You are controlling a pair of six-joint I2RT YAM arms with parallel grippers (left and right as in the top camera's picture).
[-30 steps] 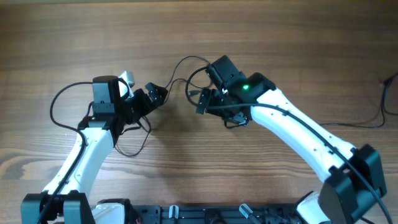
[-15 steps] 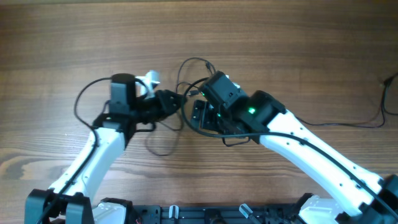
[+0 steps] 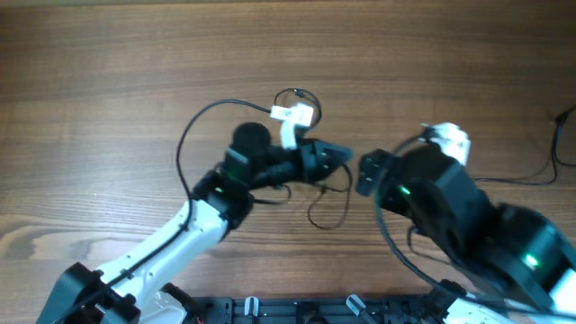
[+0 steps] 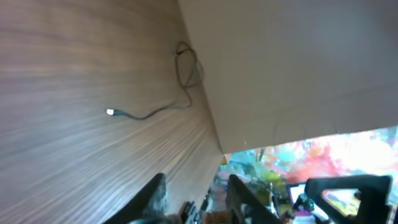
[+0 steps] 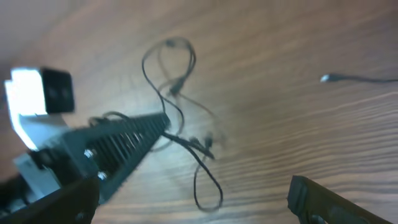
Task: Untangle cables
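Cables (image 5: 204,148) hang in a loose tangle above the wooden table (image 3: 108,72), close to the middle of the overhead view. From the right wrist camera the tangle shows as a rounded loop toward 12 o'clock, a small knot with tiny dark plugs at the centre, and a narrow loop trailing toward 6 o'clock. The left gripper (image 3: 335,156) extends in from 7 o'clock of the overhead view, and its ribbed finger (image 5: 127,146) ends right at the knot. Its own camera shows the two fingers spread apart with nothing between them. The right gripper (image 5: 194,183), blurred in the overhead view, sits at 3 o'clock of the tangle, just beside the left one's tip. Its fingers are splayed wide and grasp nothing, and the cables above the table are framed in the gap. A separate cord (image 4: 144,116) with a pale plug end (image 4: 110,112) lies well apart, toward 3 o'clock near the table's edge.
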